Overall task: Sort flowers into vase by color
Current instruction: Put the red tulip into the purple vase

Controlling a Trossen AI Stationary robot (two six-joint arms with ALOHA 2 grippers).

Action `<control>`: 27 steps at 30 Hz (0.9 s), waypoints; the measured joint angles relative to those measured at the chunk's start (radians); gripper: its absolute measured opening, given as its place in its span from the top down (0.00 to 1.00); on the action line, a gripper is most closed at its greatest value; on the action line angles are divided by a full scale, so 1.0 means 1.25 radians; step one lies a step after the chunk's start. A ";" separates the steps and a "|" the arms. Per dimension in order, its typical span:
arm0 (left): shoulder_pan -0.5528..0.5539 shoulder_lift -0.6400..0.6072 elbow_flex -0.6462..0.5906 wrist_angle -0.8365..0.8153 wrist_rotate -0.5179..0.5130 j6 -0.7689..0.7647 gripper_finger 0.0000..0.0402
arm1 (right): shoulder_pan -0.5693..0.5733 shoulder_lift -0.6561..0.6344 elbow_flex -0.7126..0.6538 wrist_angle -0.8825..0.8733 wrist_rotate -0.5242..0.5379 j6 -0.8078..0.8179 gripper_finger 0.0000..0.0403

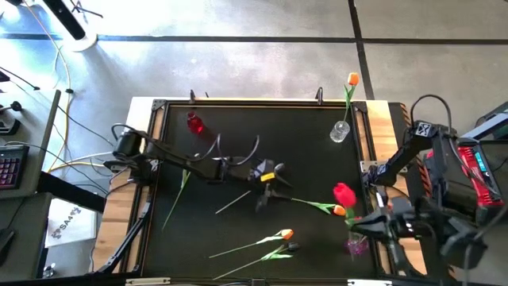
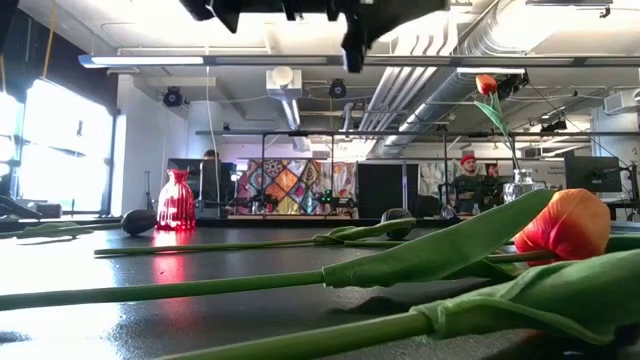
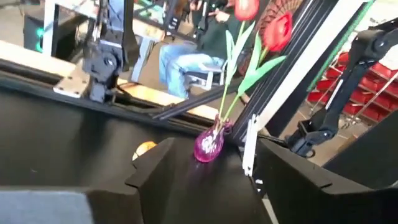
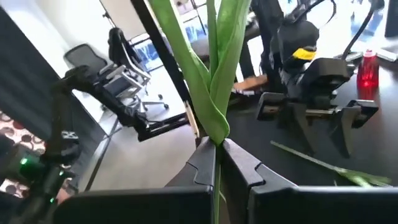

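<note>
**Left Lets Go, Right Guides a Stem**

Mid-desk (image 1: 238, 242), the left end effector (image 1: 267, 189) hangs with fingers apart, empty, probably ready to pick another tulip. Loose flowers (image 1: 274, 237) lie in front of it. At the right edge, the right end effector (image 4: 217, 163) is clamped on a green stem (image 4: 214, 74) above the purple vase (image 1: 356, 244), likely steadying its red tulips (image 1: 344, 194).

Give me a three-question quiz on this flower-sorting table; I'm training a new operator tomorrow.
1. True or false: the right gripper is shut on a green stem.
2. What colour are the tulips in the purple vase? A red, B black, C orange.
3. Which vase holds one orange tulip?

Key: 1 true. 2 A. 3 the clear vase, at the table's far right corner.
</note>
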 joint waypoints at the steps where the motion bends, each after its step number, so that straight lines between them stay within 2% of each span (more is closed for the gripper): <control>1: 0.000 0.007 0.006 -0.011 0.000 -0.005 0.45 | -0.018 0.001 0.000 0.000 -0.020 0.005 1.00; 6: 0.007 0.014 0.017 -0.067 0.000 -0.053 0.44 | -0.132 0.021 0.000 0.012 -0.170 -0.047 1.00; 9: 0.022 -0.018 0.016 -0.143 -0.003 -0.092 0.47 | -0.181 0.033 0.000 0.061 -0.176 -0.125 1.00; 13: 0.032 -0.084 0.016 -0.226 -0.014 -0.055 0.52 | -0.209 0.034 0.000 0.145 -0.171 -0.239 1.00; 18: 0.035 -0.168 0.017 -0.312 -0.064 0.004 0.57 | -0.210 0.031 0.000 0.276 -0.126 -0.398 1.00; 21: 0.036 -0.206 0.016 -0.317 -0.110 0.013 0.59 | -0.217 0.030 0.000 0.309 -0.046 -0.460 1.00; 24: 0.036 -0.245 0.016 -0.315 -0.174 0.026 0.61 | -0.238 0.030 0.000 0.300 0.062 -0.458 1.00; 27: 0.036 -0.282 0.016 -0.323 -0.215 0.048 0.62 | -0.264 0.030 0.000 0.259 0.125 -0.414 1.00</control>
